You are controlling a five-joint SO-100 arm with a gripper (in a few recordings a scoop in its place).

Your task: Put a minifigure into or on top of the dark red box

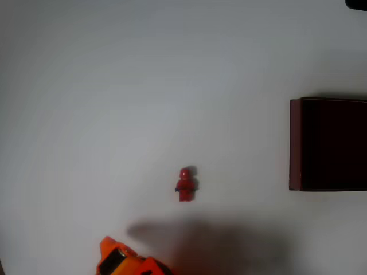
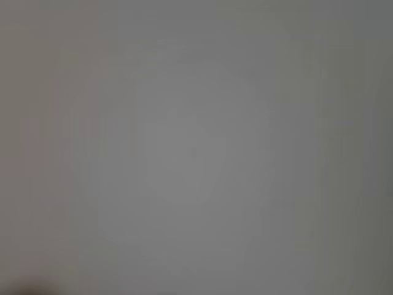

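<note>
A tiny all-red minifigure [image 1: 186,184] lies on the white table near the middle of the overhead view. The dark red box [image 1: 295,143] sits at the right edge, maroon walls around a nearly black inside, partly cut off by the frame. An orange part of my arm, the gripper [image 1: 123,260], pokes in at the bottom edge, below and left of the minifigure and well apart from it. Its fingers are not distinguishable, so open or shut cannot be told. The wrist view is a blurred grey surface.
The white table [image 1: 114,103] spreads wide around the figure. A soft shadow [image 1: 206,240] of the arm lies along the bottom. A dark object [image 1: 358,3] touches the top right corner.
</note>
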